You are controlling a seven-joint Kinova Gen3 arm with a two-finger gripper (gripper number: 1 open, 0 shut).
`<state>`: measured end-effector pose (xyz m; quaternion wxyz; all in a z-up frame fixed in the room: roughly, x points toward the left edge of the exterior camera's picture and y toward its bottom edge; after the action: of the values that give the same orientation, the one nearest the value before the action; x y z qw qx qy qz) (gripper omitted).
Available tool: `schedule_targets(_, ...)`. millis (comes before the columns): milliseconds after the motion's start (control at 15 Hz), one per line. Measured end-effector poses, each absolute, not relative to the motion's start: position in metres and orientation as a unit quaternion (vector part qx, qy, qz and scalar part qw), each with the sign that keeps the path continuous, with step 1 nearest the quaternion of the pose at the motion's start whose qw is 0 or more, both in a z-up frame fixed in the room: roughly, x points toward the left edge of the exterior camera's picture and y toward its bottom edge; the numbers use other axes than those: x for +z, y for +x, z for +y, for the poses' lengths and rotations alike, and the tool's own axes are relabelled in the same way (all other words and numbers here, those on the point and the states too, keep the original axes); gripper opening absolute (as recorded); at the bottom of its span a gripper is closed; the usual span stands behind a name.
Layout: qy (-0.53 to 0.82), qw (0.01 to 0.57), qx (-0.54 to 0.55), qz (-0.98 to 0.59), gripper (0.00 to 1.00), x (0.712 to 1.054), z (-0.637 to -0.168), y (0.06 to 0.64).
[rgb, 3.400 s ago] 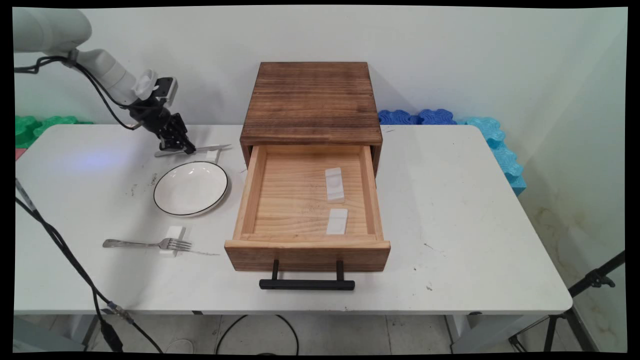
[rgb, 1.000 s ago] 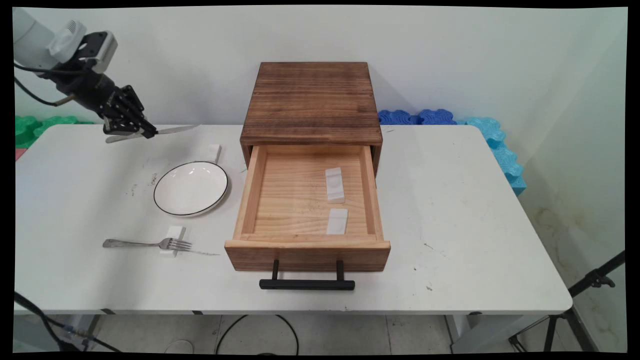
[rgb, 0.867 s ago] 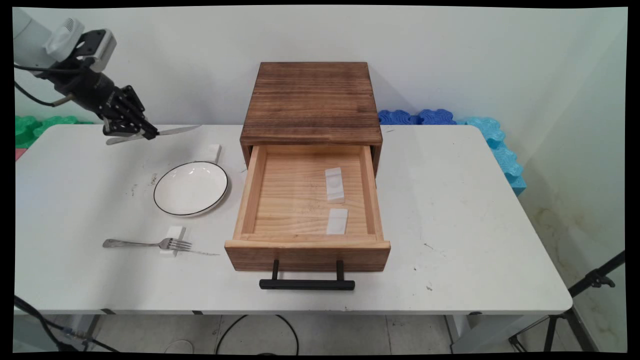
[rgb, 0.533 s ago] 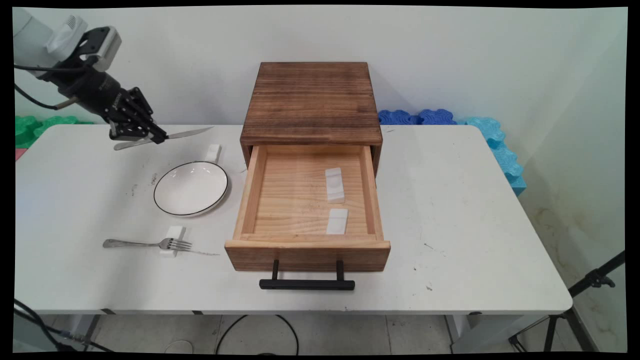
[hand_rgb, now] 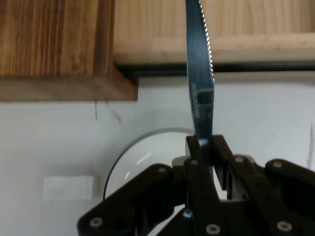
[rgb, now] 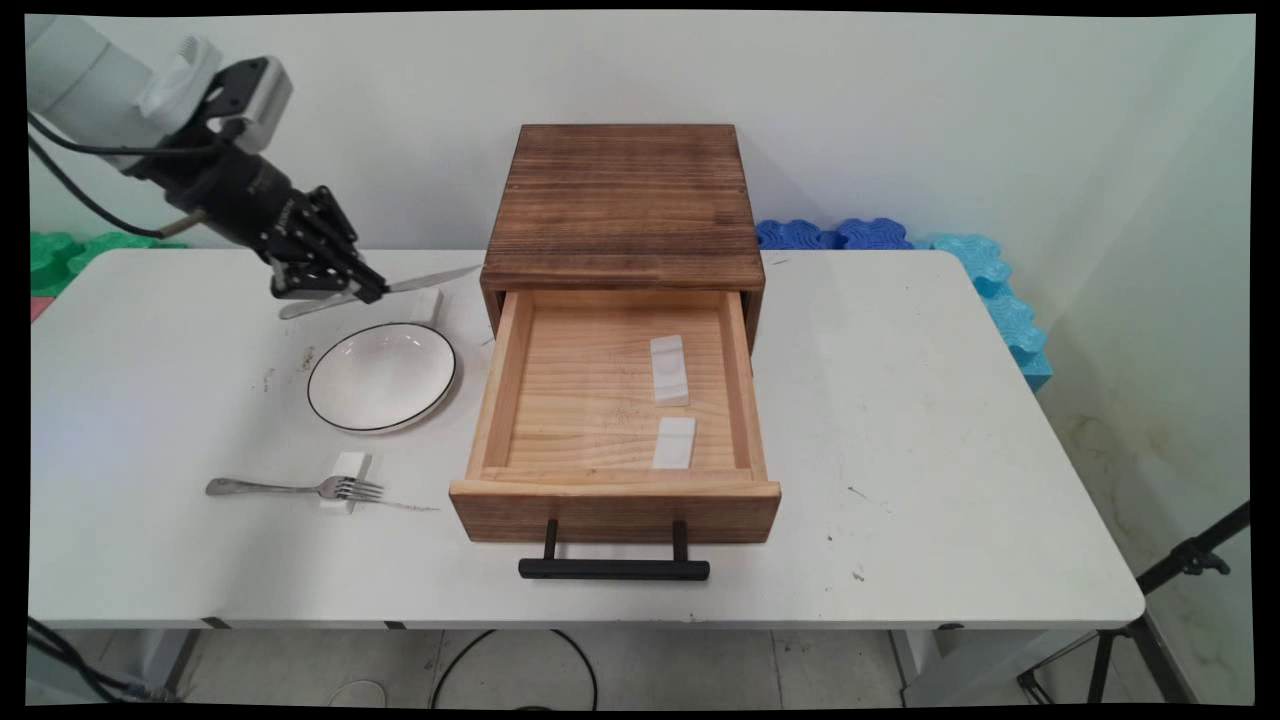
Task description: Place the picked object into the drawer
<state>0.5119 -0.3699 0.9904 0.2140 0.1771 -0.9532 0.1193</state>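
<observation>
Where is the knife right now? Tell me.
In the main view the knife is at far left, off the table, clamped in the gripper. It hangs above the plate, blade tip near the wooden box.

A steel table knife (rgb: 385, 290) with a serrated blade is clamped at its middle between the fingers of the gripper (rgb: 368, 292), roughly level, blade pointing beyond the fingertips.
</observation>
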Motion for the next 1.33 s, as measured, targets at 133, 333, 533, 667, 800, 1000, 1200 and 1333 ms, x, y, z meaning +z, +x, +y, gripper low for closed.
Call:
schedule_targets(133, 0.172, 0.22, 0.122, -0.953, 0.0, 0.988, -0.37, 0.494)
schedule_targets(333, 0.164, 0.227, 0.126, -0.952, 0.0, 0.985, -0.373, 0.468)
schedule_targets(533, 0.16, 0.233, 0.132, -0.95, 0.0, 0.982, -0.378, 0.443)
schedule_targets(667, 0.159, 0.235, 0.135, -0.949, 0.0, 0.98, -0.382, 0.432)
schedule_targets(800, 0.159, 0.236, 0.139, -0.949, 0.0, 0.978, -0.388, 0.416)
schedule_targets(1000, 0.156, 0.236, 0.145, -0.948, 0.0, 0.974, -0.397, 0.394)
schedule_targets(1200, 0.153, 0.234, 0.149, -0.948, 0.0, 0.972, -0.403, 0.379)
schedule_targets(1333, 0.15, 0.232, 0.153, -0.949, 0.0, 0.968, -0.409, 0.364)
